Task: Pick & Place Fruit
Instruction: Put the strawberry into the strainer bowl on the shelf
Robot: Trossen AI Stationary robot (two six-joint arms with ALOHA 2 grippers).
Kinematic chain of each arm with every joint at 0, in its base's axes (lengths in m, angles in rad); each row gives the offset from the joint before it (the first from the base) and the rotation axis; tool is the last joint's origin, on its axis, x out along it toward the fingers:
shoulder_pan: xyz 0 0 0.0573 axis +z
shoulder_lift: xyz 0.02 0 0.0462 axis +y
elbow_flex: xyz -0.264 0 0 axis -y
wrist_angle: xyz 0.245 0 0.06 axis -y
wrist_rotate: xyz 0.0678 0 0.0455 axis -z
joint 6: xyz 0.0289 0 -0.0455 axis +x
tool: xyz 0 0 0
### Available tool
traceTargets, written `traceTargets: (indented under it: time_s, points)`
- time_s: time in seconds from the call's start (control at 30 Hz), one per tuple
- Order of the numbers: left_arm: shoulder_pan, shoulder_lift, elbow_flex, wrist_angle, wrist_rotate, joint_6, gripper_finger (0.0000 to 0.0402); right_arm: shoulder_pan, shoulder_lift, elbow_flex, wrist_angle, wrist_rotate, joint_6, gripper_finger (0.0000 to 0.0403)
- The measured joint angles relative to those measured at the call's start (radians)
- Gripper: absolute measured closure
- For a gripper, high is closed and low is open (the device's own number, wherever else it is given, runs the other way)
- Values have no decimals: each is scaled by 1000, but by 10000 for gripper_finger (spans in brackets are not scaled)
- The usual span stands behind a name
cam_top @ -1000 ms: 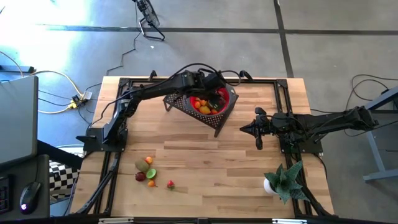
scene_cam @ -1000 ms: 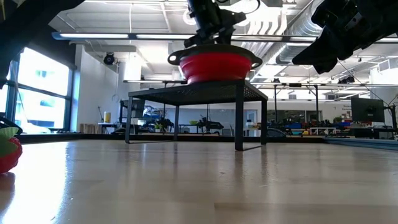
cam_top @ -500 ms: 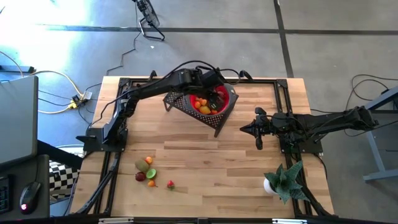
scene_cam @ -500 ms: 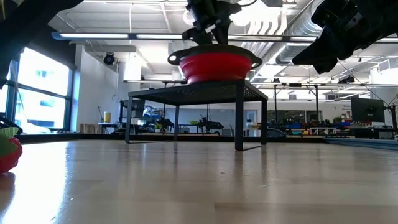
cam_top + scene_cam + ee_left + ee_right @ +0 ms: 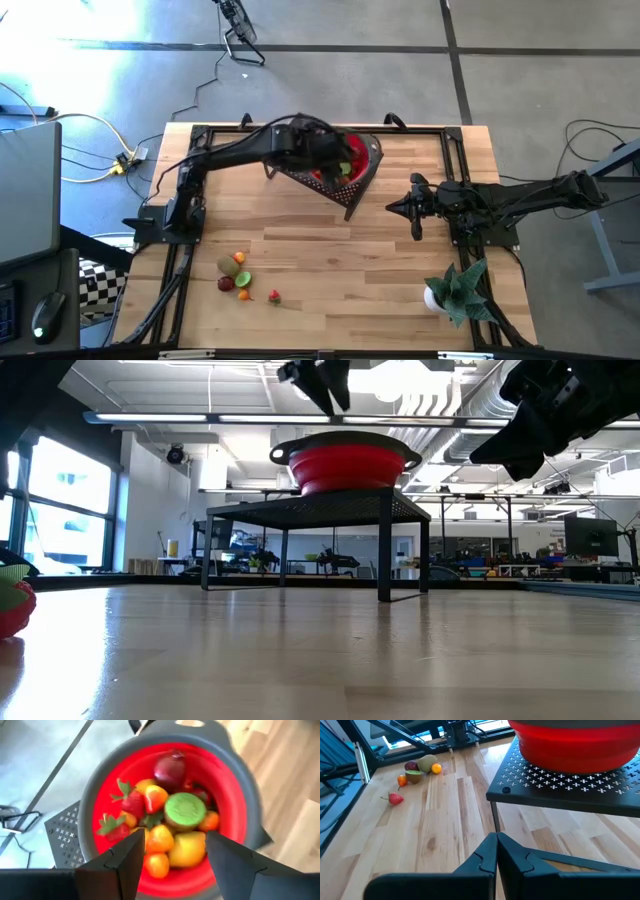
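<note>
The red bowl (image 5: 100, 795) stands on a black perforated stand (image 5: 300, 170) at the table's far middle. It holds several fruits (image 5: 175, 825): strawberries, a green half, yellow, orange and dark red ones. My left gripper (image 5: 175, 865) hovers open above the bowl (image 5: 345, 460), with nothing between its fingers; it also shows in the high view (image 5: 335, 160) and the low view (image 5: 320, 380). Several more fruits (image 5: 240, 277) lie on the table near its front left. My right gripper (image 5: 496, 845) is shut and empty, to the right of the stand (image 5: 392, 207).
A spiky green plant in a white pot (image 5: 455, 290) stands at the table's front right. Bare wood (image 5: 340, 260) lies between the stand and the loose fruits (image 5: 415, 770). The stand's legs (image 5: 384, 550) reach down to the table.
My left gripper has risen from the bowl's rim to well above it and has drawn back a little toward the table's left edge. The bowl and the fruits on the table have stayed in place.
</note>
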Motion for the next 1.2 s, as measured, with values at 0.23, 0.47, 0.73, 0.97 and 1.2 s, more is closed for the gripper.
traceTargets:
  time_s: [0.23, 0.47, 0.73, 0.97, 1.2]
  points:
    - [-85, -37, 1, -39, 6, 19, 258, 0, 0, 0, 0, -2, 2, 401]
    - [-136, -51, -4, -8, 31, 67, 330, 0, 0, 0, -1, -2, 3, 401]
    - [-204, -56, -30, 22, 23, 40, 396, 0, 0, 0, 0, -2, 3, 401]
    - [-297, -54, -148, 188, 60, 215, 399, 0, 0, 0, 0, -2, -3, 401]
    - [-324, -52, -249, 350, 287, 408, 400, 0, 0, 0, 0, -3, -2, 401]
